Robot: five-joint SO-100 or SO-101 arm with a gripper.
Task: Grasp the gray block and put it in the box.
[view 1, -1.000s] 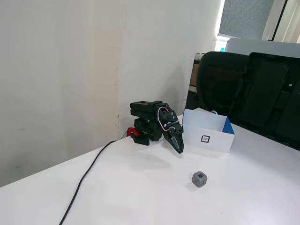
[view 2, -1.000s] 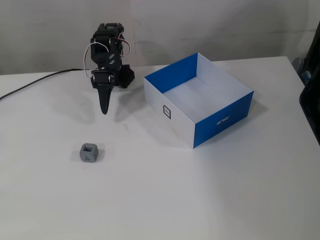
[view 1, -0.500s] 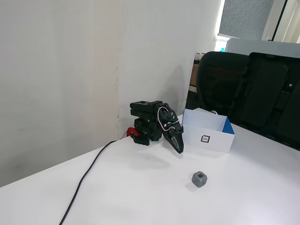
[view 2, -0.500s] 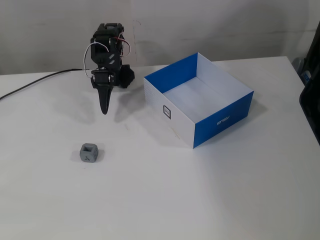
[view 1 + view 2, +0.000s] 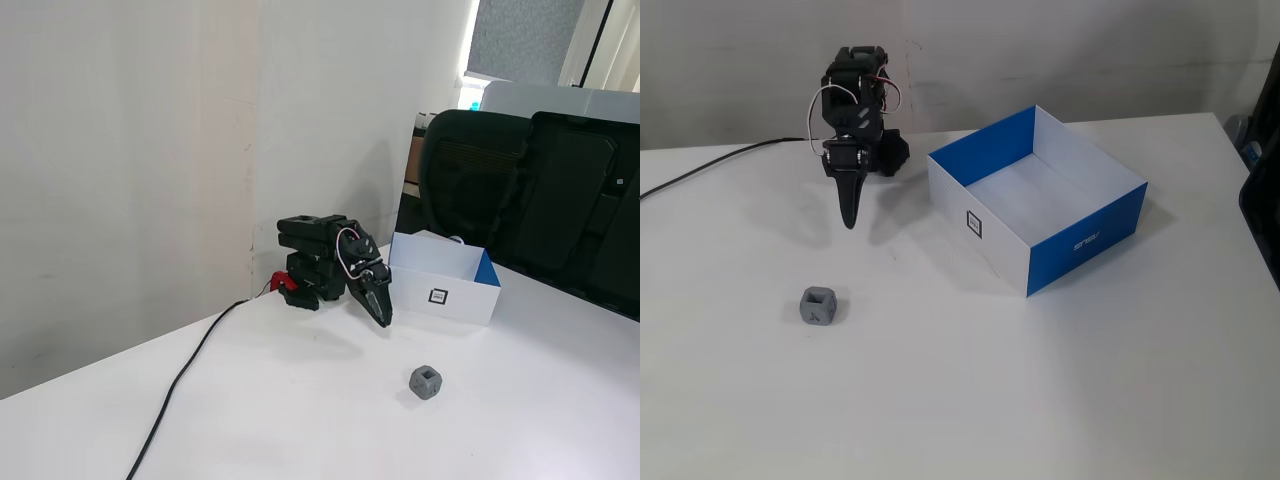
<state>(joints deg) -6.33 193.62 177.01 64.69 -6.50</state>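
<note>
Gray block (image 5: pixel 818 306) flat on table (image 5: pixel 960 400), apart from box (image 5: pixel 1080 245); tool (image 5: pixel 849 222) seemingly clenched, empty, pointing down.

You see: white table (image 5: pixel 300 420) | black cable (image 5: pixel 180 385) lying across it | black chairs (image 5: pixel 520 190) behind | pale wall (image 5: pixel 130 150)

My end effector (image 5: pixel 849 218) hangs closed, empty, above the white worktop (image 5: pixel 1060 400).
The gray block (image 5: pixel 818 306) lies nearer, well apart from it; the box (image 5: pixel 1080 243) stands open to the right.
</note>
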